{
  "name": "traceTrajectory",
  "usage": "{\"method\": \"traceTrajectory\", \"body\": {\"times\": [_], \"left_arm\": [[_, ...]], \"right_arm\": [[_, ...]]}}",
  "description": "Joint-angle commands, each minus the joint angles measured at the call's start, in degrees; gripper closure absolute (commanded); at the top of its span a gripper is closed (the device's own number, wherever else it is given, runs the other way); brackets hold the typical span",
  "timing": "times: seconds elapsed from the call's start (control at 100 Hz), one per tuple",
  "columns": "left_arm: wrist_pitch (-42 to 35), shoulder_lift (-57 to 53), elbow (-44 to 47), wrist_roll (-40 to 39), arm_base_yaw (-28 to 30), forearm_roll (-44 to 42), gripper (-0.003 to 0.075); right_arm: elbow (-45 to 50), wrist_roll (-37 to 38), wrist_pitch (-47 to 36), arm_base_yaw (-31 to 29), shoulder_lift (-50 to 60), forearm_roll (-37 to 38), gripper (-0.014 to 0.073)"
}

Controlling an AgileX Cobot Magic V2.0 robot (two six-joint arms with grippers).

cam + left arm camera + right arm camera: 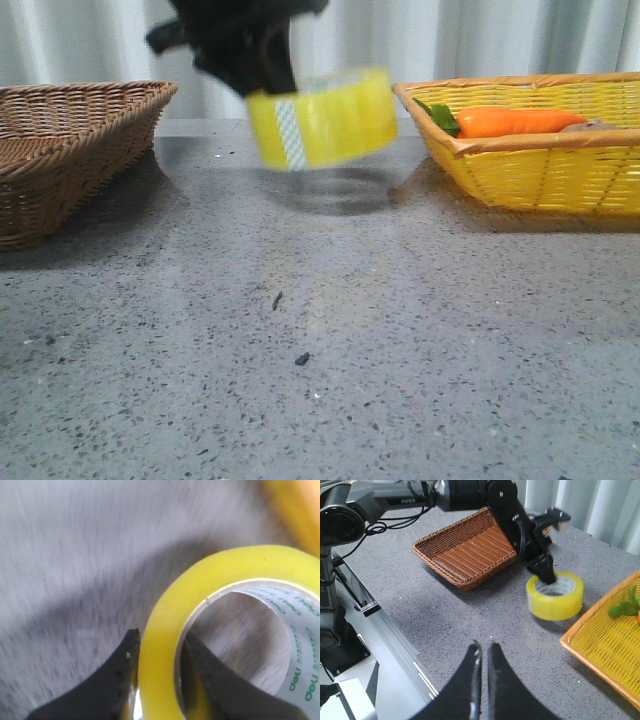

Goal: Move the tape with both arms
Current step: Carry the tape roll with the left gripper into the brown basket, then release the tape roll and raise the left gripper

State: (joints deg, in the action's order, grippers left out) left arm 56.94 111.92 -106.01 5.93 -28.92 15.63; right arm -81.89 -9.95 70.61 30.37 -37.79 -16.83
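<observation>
While our left gripper [157,680] pinches the wall of the wide translucent yellow tape roll [322,117] above the grey speckled table [330,330], we need not slow for the near-closed, empty right gripper [483,652]

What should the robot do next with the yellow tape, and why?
Probably carry the tape on toward the brown wicker basket. The left gripper pinches the roll's wall, holding it above the table, and the right gripper is shut and far off.

Green "deli" lettering, repeated, on the white core [295,645] of the tape [165,645]. "PIPER" in white on the left arm [395,500].
</observation>
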Motion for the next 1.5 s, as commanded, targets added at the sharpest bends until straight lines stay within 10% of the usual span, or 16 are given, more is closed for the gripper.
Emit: {"method": "traceTrajectory", "body": {"times": [0.0,0.46,0.96,1.3,1.49], "left_arm": [[-2.8,-6.3,-6.5,-0.4,0.3,1.4,0.0741],[14.8,-10.7,-14.5,-3.5,17.5,-13.0,0.0741],[13.0,-13.9,3.5,-3.7,26.9,-11.8,0.0734],[13.0,-15.3,7.7,-4.8,26.9,-11.8,0.0179],[4.2,-25.3,8.6,-5.9,26.2,-9.4,0.0369]], "right_arm": [[-0.9,-0.2,-4.5,-0.2,-0.4,-0.6,0.0655],[-0.9,-0.4,-5.8,-0.2,-0.4,0.6,0.0655],[-0.9,-0.6,-5.6,-0.2,-0.4,1.1,0.0655],[0.9,-0.6,-5.7,-0.2,-0.4,1.1,0.0655],[6.9,-0.7,-10.9,-0.2,1.6,1.3,0.0655]]}}
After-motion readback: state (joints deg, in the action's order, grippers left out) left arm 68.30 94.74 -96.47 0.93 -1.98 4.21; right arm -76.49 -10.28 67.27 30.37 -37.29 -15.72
